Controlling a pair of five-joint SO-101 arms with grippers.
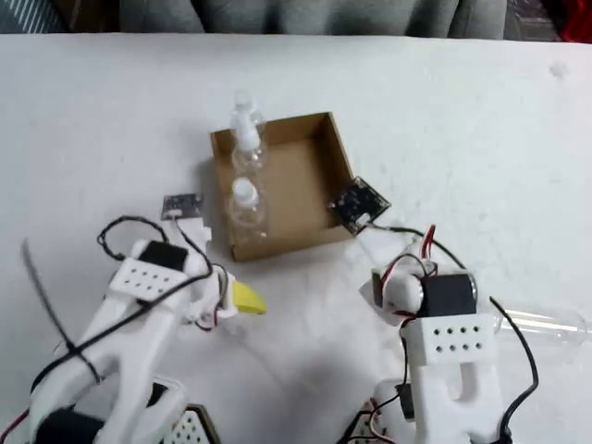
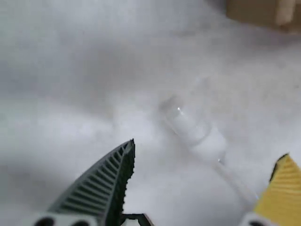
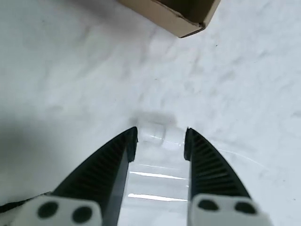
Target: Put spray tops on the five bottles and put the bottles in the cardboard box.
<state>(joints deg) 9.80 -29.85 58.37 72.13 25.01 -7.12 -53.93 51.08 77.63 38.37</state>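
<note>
status: capping step, two bottles judged outstanding.

the left gripper [image 2: 207, 150] hangs low over the tabletop [image 1: 416, 111], near and left of the cardboard box [image 1: 301, 185]. its jaws stand wide, with nothing held. a spray top [image 2: 193, 129] lies flat on the tabletop between them, its thin tube trailing toward the yellow jaw.

the right gripper [image 3: 161, 133] sits near and right of the box. its jaws are narrow, clamped on a clear bottle [image 3: 157, 186]; a spray top lies just past the tips.

three white-topped bottles [image 1: 248, 157] stand in a row along the left wall of the box.

a clear cylinder [image 1: 546, 326] lies at the right edge; it cannot be told whether this is the held bottle.

hazards:
- the spray top is small, pale and lying down. jaws closing off-centre are likely to push it aside or pinch the tube only.
- the bottle is smooth. a light clamp may let it rotate or slip when the top is pressed in.
- neck and tube must align; a tilted top is likely to jam at the rim.
</note>
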